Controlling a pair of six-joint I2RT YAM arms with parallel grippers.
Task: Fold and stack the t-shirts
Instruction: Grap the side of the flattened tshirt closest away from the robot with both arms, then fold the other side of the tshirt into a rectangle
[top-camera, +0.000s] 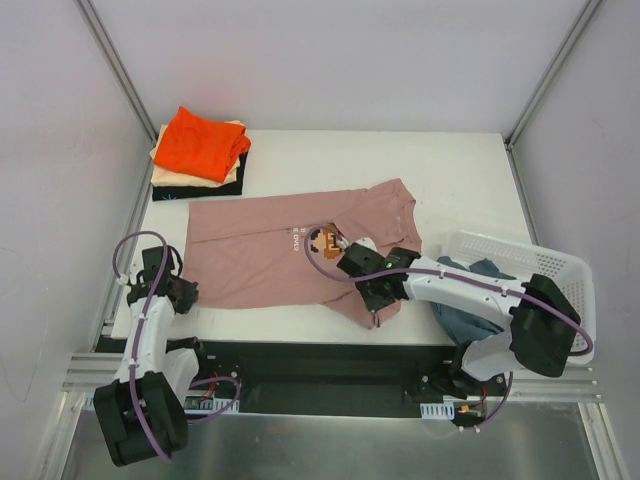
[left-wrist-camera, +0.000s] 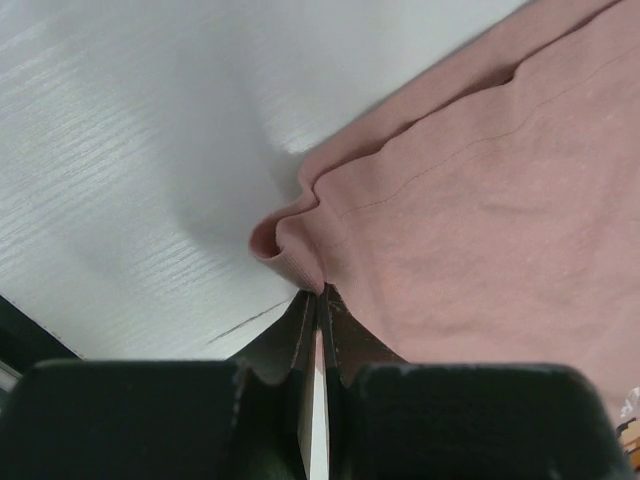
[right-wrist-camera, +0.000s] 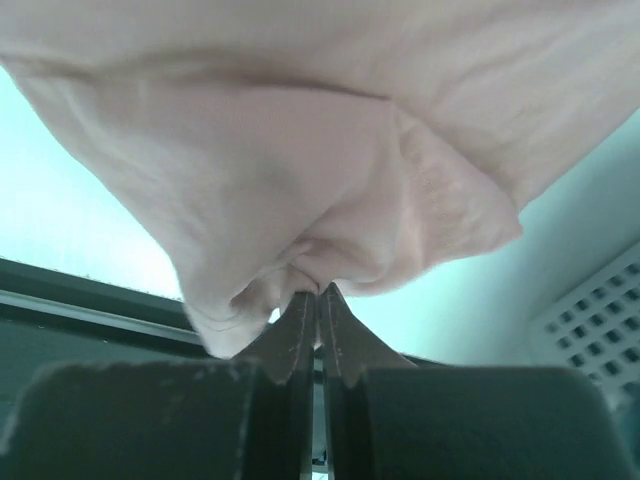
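A dusty pink t-shirt (top-camera: 250, 250) lies spread across the middle of the white table, its small pixel print (top-camera: 318, 240) near the collar. My left gripper (top-camera: 190, 292) is shut on the shirt's near-left hem corner; in the left wrist view the cloth (left-wrist-camera: 480, 200) bunches into a small fold right at the closed gripper (left-wrist-camera: 320, 292). My right gripper (top-camera: 380, 305) is shut on the near-right sleeve. In the right wrist view the pink cloth (right-wrist-camera: 300, 150) hangs over the gripper (right-wrist-camera: 320, 290) and puckers where it pinches.
At the back left sits a stack of folded tees: orange (top-camera: 200, 145) on top, cream (top-camera: 163, 172) under it, black (top-camera: 195, 190) at the bottom. A white mesh basket (top-camera: 500, 245) at the right edge holds a slate blue tee (top-camera: 468, 320). The table's front edge (top-camera: 300, 340) runs just on the near side of both grippers.
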